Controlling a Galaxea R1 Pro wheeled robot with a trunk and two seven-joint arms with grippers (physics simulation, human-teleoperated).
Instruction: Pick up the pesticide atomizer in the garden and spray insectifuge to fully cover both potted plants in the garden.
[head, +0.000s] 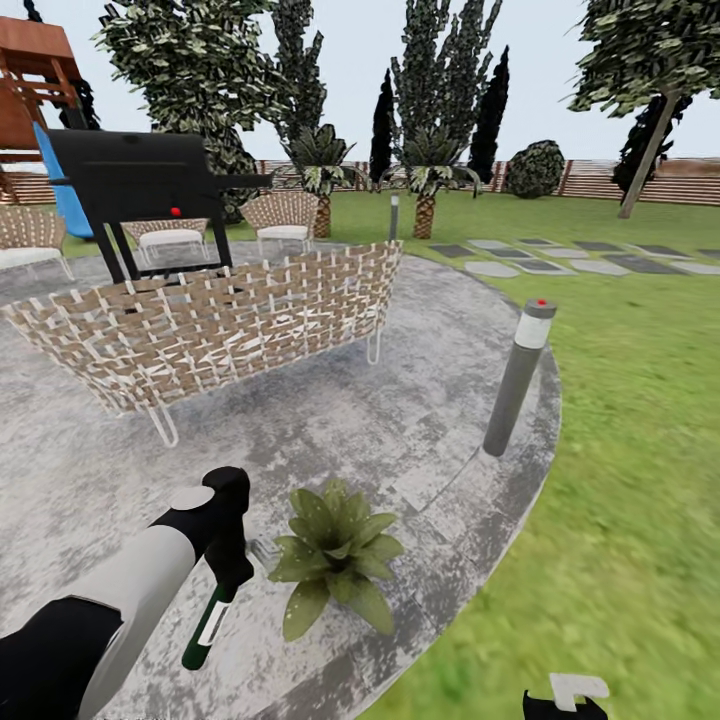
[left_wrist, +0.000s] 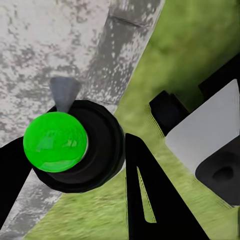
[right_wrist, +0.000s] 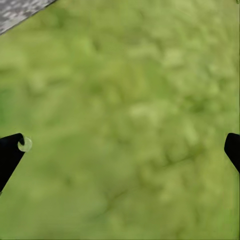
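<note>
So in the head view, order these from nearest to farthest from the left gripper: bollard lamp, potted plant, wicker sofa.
From the left gripper:
1. Potted plant, right beside it on the patio.
2. Wicker sofa, farther back across the paving.
3. Bollard lamp, off to the right at the patio's edge.

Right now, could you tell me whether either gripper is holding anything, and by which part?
The left gripper holds the pesticide atomizer by its upper end, the bottle hanging down beside the potted plant. The right gripper is open over grass, holding nothing.
</note>
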